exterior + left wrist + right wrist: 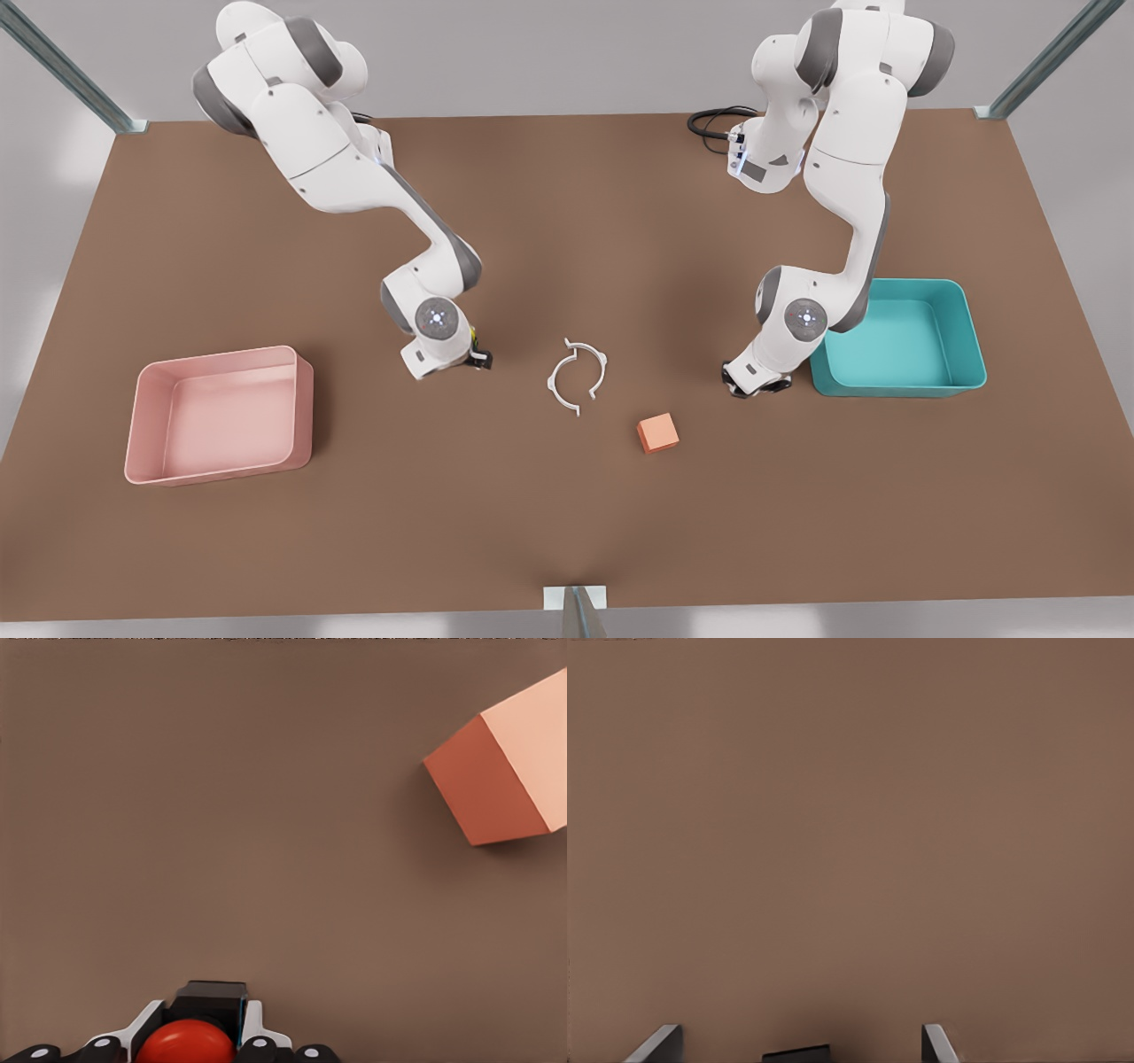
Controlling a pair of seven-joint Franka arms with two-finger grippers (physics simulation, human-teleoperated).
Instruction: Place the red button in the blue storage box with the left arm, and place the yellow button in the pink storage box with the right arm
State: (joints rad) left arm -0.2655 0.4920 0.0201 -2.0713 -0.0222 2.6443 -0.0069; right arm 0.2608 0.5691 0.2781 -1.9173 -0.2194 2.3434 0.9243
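Orange cube [657,432] sits nearest cam. L gripper [197,1047] clamps red button [184,1043] beside blue box [899,337]; R gripper [802,1041] spread open apart from pink box [220,415].

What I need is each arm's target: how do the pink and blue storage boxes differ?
The pink storage box sits at the front view's left, the blue storage box at its right. The left gripper is low beside the blue one; the right gripper stands apart from the pink one. Both are open and empty.

Both arms bent low, left tool [753,383] tight around red button [184,1043], right tool [476,357] spread.
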